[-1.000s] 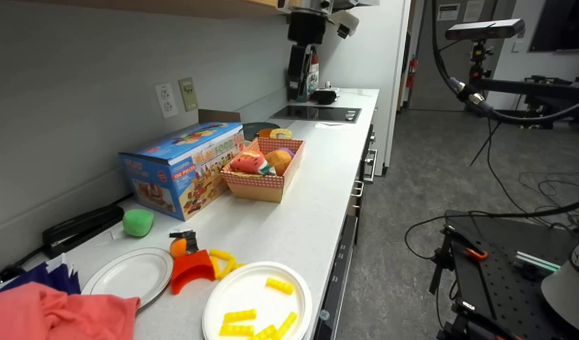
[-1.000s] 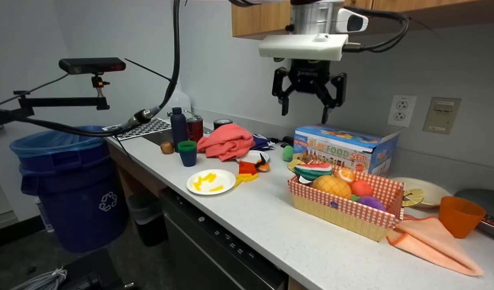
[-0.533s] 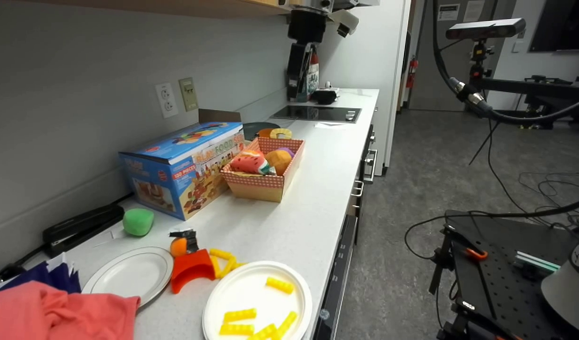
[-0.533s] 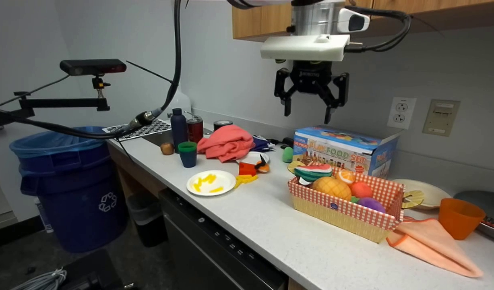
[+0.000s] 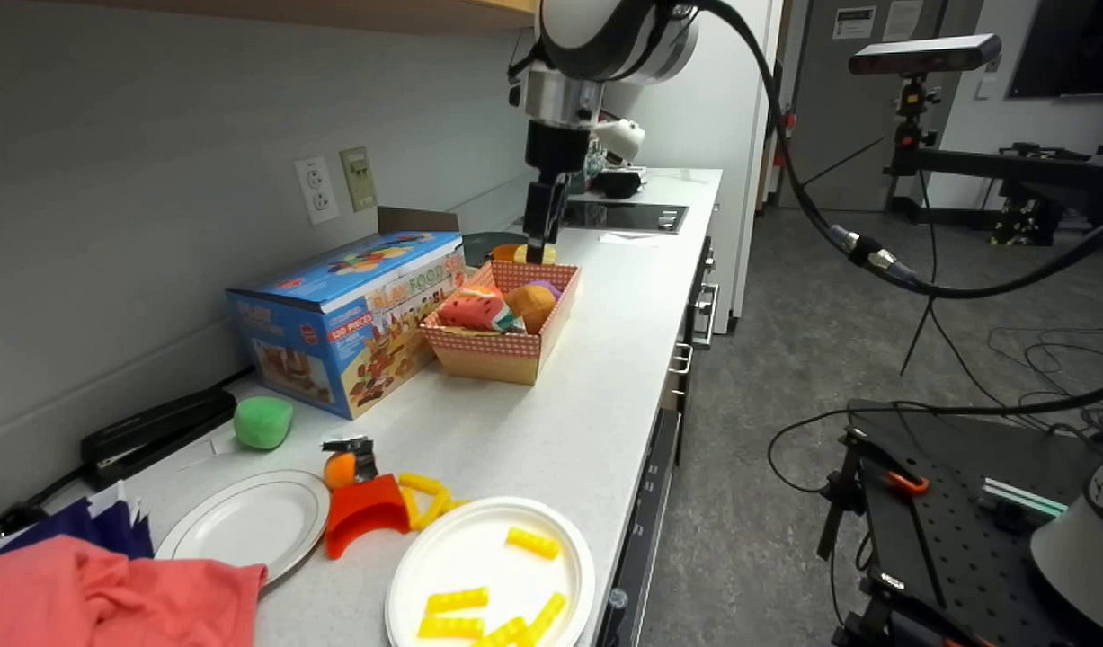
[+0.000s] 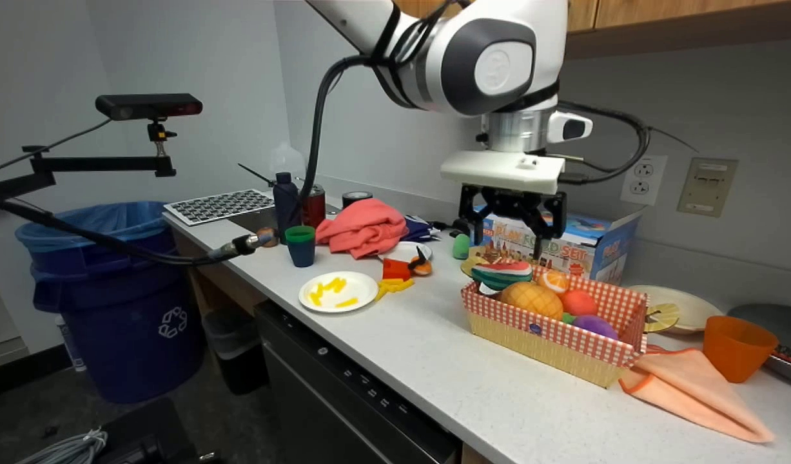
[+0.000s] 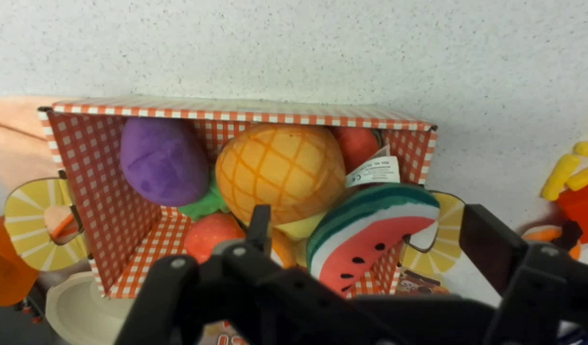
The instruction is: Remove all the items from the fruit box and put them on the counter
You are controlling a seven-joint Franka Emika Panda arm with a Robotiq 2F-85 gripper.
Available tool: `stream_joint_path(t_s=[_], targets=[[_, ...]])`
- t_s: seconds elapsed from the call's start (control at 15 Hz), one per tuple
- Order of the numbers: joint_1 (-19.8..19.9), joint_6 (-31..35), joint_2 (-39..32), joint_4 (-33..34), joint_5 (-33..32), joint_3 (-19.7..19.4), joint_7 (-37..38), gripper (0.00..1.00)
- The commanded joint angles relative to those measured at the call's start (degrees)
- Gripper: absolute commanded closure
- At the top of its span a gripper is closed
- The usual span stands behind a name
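Observation:
The fruit box, a red-checked basket (image 6: 537,348), stands on the counter (image 6: 421,348) and also shows in the wrist view (image 7: 92,191). It holds a watermelon slice (image 7: 370,235), an orange-yellow pineapple (image 7: 282,172), a purple fruit (image 7: 162,160), a red fruit (image 6: 579,303) and an orange slice (image 6: 553,281). Another red piece (image 7: 353,143) is partly hidden behind a white tag. My gripper (image 6: 507,246) is open and empty, pointing down just above the watermelon end. In the wrist view the gripper (image 7: 368,220) has its fingers either side of the watermelon, not visibly touching it.
A play food box (image 6: 537,241) stands right behind the basket, against the wall. A peach cloth (image 6: 695,393) and an orange cup (image 6: 737,345) sit at one end of it. Beyond the other end are a plate (image 6: 363,299) with yellow fries and a red fry holder (image 6: 395,269).
The arm has come down from high above the counter to just above the watermelon end of the basket. The gripper stays open. The basket and its items have not moved.

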State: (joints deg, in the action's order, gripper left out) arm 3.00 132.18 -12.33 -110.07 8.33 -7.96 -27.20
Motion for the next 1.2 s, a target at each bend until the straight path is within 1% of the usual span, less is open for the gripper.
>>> stream_joint_path(t_s=[0.0,0.4,0.73,0.8,0.87,0.93,1.13], targets=[[2.60,3.41,-5.72,2.42,-1.70,2.00,1.39,0.00],[3.98,7.69,-12.56,6.03,-5.02,2.76,4.25,0.00],[3.62,7.51,-16.53,9.84,-7.82,3.51,6.80,0.01],[3.49,7.33,-17.19,10.30,-8.45,3.58,7.41,0.05],[3.43,7.31,-17.76,10.51,-9.13,3.57,7.91,0.24],[3.45,7.27,-18.12,10.57,-9.78,3.51,8.22,0.29],[3.57,7.48,-17.56,9.83,-11.50,3.26,9.01,0.53]])
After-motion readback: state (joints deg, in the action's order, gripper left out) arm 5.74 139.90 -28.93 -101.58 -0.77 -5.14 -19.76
